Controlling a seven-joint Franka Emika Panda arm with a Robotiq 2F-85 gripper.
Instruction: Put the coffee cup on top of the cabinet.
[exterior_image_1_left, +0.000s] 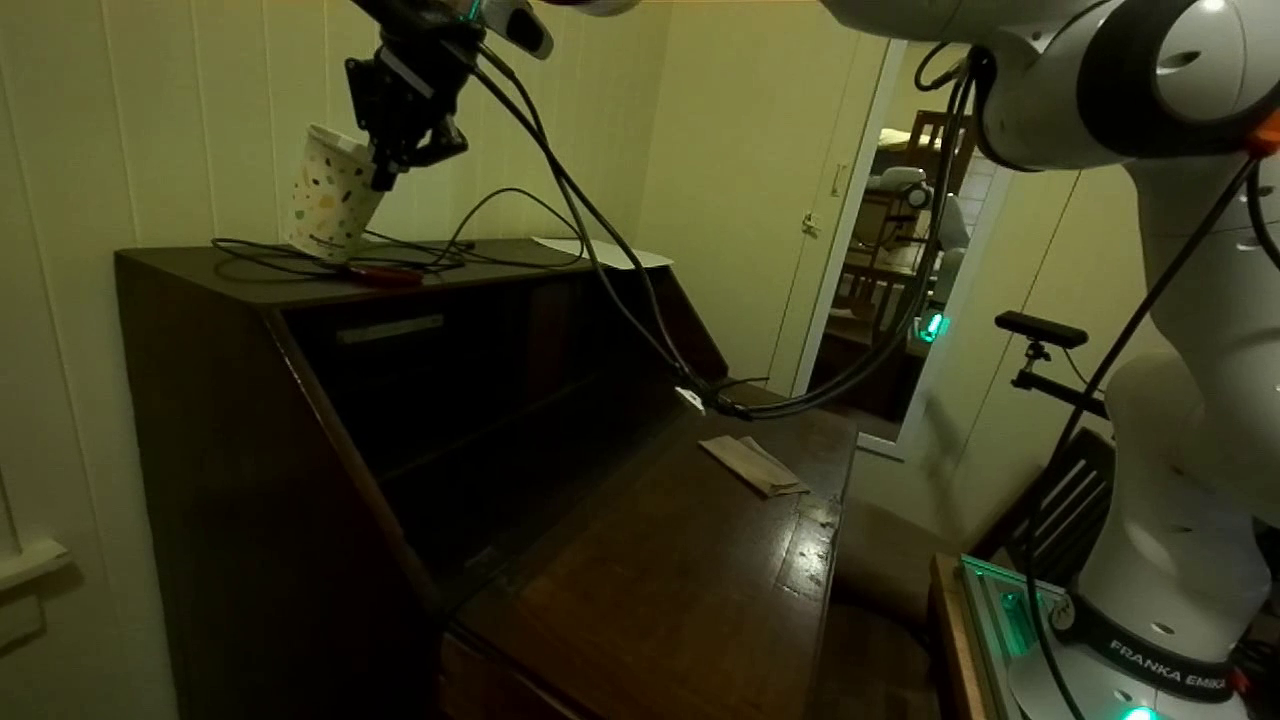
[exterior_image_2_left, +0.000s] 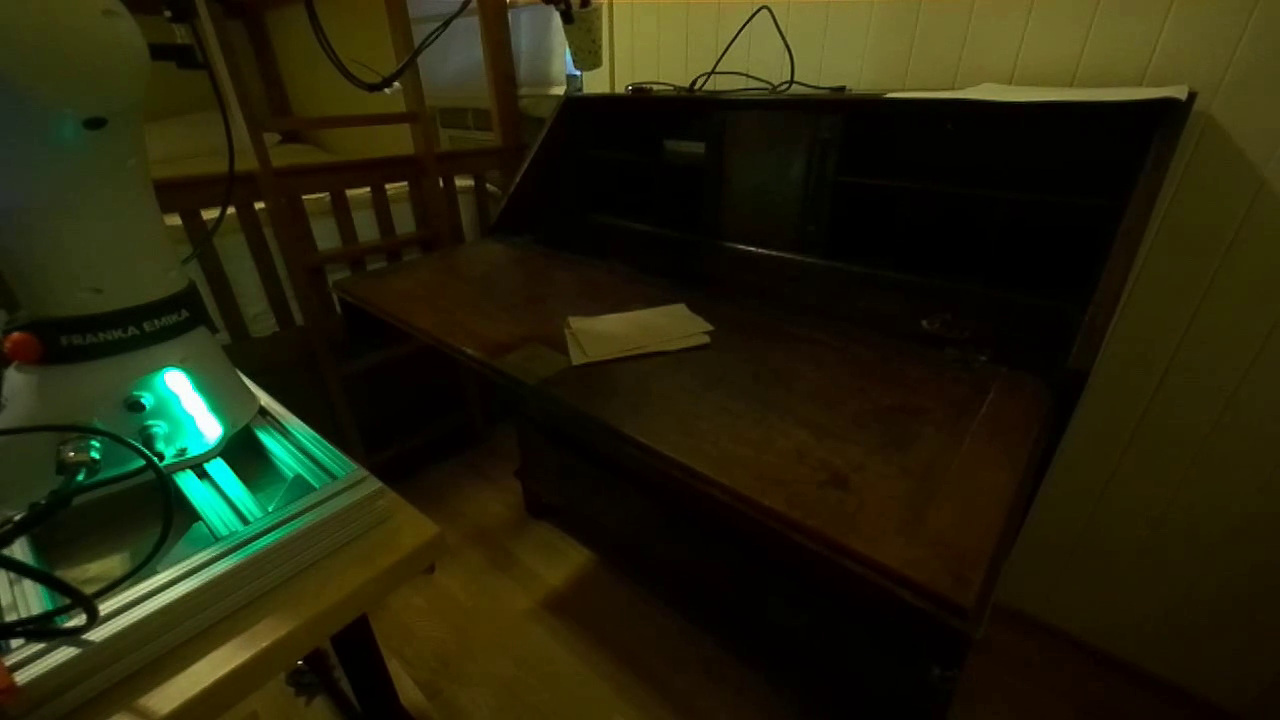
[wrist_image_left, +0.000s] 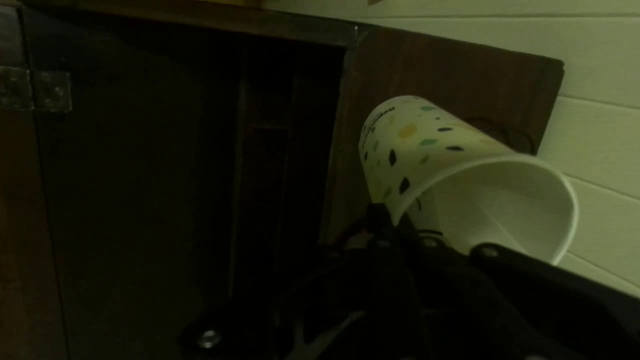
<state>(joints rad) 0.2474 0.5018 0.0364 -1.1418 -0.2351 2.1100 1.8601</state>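
We are holding our arm (exterior_image_1_left: 1180, 420) over the cabinet (exterior_image_1_left: 600, 580), the end effector (exterior_image_1_left: 383, 176) pointing down and pinching the leaning coffee cup (exterior_image_1_left: 328, 200) by its rim, pale interior showing.

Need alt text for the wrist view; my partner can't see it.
A flecked white coffee cup, gripped at its rim by the end effector, open mouth toward the camera. Behind it lies the cabinet top, with dark interior left and pale wall right.
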